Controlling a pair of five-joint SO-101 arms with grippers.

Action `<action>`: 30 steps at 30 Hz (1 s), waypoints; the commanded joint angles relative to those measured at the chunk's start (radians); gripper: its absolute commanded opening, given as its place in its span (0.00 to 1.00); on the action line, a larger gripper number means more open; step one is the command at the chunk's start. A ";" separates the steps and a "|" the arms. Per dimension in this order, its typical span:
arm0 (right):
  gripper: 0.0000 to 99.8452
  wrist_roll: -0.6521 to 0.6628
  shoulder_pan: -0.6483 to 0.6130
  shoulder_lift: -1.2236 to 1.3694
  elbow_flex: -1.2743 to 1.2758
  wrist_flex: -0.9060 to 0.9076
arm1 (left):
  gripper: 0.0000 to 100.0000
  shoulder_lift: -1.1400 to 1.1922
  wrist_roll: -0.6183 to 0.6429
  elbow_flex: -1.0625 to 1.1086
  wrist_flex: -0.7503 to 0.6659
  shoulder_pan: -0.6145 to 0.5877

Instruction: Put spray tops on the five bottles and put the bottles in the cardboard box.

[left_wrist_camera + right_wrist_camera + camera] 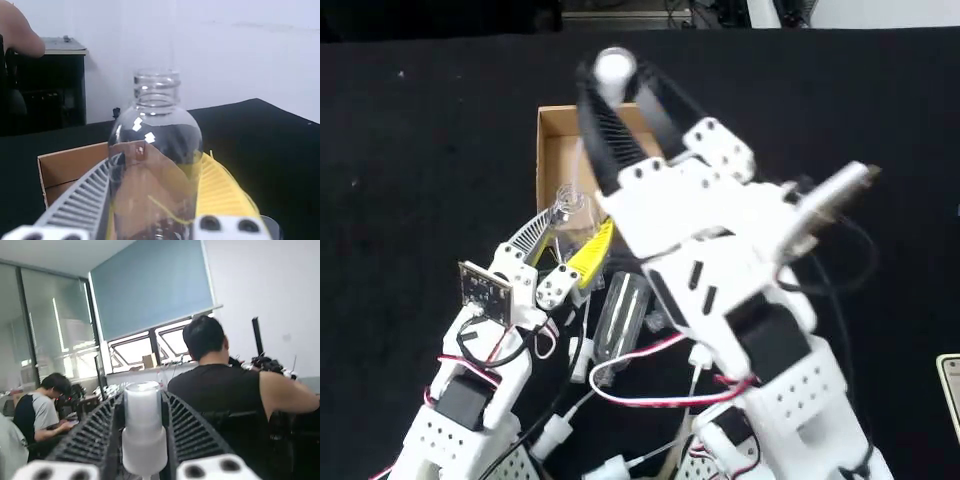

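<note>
A clear plastic bottle with an open threaded neck stands upright between the grey and yellow fingers of my left gripper, which is shut on it just in front of the cardboard box. My right gripper is raised high over the box, its black ribbed fingers shut on a white spray top. The same spray top shows as a white disc between the fingertips in the high view. Another clear bottle lies on its side on the black table between the two arms.
The box is open and sits at the table's middle back. Loose white spray tops with thin tubes and arm cables lie near the arm bases at the front. The black table has free room left and right.
</note>
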 commanded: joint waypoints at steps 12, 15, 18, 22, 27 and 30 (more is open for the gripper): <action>0.01 -0.005 -0.026 0.062 0.007 0.025 | 0.05 -0.011 -0.011 0.022 0.005 0.002; 0.02 -0.005 -0.074 0.016 0.005 0.178 | 0.05 -0.011 -0.011 0.022 0.005 0.002; 0.08 -0.005 -0.115 -0.019 0.005 0.282 | 0.05 -0.011 -0.011 0.022 0.005 0.002; 0.16 -0.005 -0.153 -0.027 0.005 0.367 | 0.05 -0.011 -0.011 0.022 0.005 0.002; 0.17 0.005 -0.201 -0.059 -0.036 0.456 | 0.05 -0.011 -0.011 0.022 0.005 0.002; 0.17 0.124 -0.163 -0.105 -0.091 0.514 | 0.05 -0.011 -0.011 0.022 0.005 -0.018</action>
